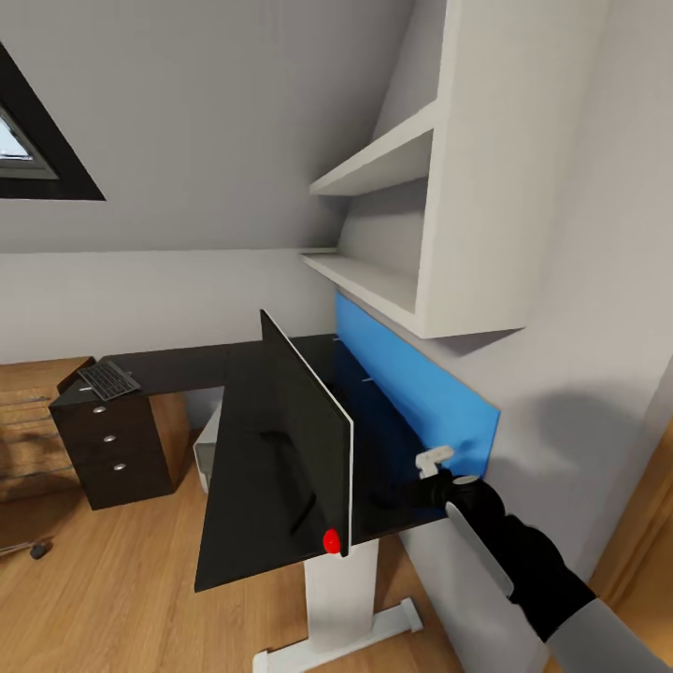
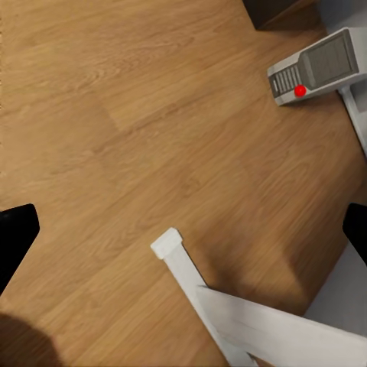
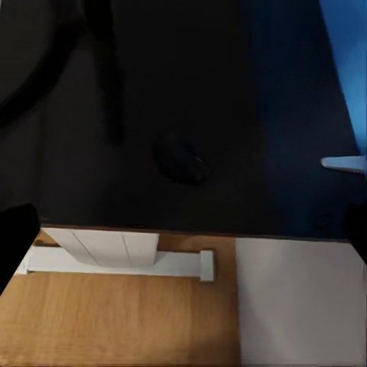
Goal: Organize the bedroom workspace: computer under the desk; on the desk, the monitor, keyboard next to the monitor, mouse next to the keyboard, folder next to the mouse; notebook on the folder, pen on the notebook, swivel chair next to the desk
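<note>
Lower right in the head view, the right gripper (image 1: 439, 477), fingers spread wide and holding nothing, is poised over the mouse (image 3: 182, 159) on the desk (image 1: 245, 533) behind the monitor (image 1: 304, 439), so the mouse step is judged in hand, with a descent and closure called for next.

Attic home-office corner: sloped ceiling (image 1: 187, 112), skylight (image 1: 28, 140), desk (image 1: 252, 523), wall shelves (image 1: 393, 168).
</note>
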Motion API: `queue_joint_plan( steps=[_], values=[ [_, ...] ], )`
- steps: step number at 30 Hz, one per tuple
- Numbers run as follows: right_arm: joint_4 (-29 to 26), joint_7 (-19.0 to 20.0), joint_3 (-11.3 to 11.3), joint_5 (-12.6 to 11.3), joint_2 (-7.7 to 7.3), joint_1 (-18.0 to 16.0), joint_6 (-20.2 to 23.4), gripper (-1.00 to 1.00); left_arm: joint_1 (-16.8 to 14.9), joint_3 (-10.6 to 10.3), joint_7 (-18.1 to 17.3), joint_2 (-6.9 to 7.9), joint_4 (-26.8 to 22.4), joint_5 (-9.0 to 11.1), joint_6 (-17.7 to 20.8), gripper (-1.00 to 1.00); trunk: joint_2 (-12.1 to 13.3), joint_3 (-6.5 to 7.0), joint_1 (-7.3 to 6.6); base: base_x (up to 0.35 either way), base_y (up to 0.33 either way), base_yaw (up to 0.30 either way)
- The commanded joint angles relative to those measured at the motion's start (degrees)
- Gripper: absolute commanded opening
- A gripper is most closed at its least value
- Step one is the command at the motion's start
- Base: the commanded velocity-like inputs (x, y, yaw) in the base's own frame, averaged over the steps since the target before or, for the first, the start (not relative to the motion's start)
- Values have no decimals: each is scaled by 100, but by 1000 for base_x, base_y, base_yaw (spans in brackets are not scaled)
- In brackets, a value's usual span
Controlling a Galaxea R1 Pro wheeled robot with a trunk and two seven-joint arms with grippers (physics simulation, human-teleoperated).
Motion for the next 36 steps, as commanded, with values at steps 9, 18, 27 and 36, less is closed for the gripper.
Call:
queue_joint_plan(
  steps=[9,18,27,36],
  values=[
    [382,703,212,360,-13,-57,24,100,-1,5,75,-14,32,57,9,100,-7,-8,2,104,-23,0],
    [862,1067,213,700,51,-269,37,100,-1,5,62,-22,56,53,0,100,-7,-8,2,305,-72,0],
    [1705,1450,233,706,259,-722,34,100,5,5,84,-28,84,56,74,100,-7,-8,2,82,-7,0],
    [1800,1540,207,666,292,-752,10,100,10,6,106,-101,124,52,77,100,-7,-8,2,2,0,0]
  ],
)
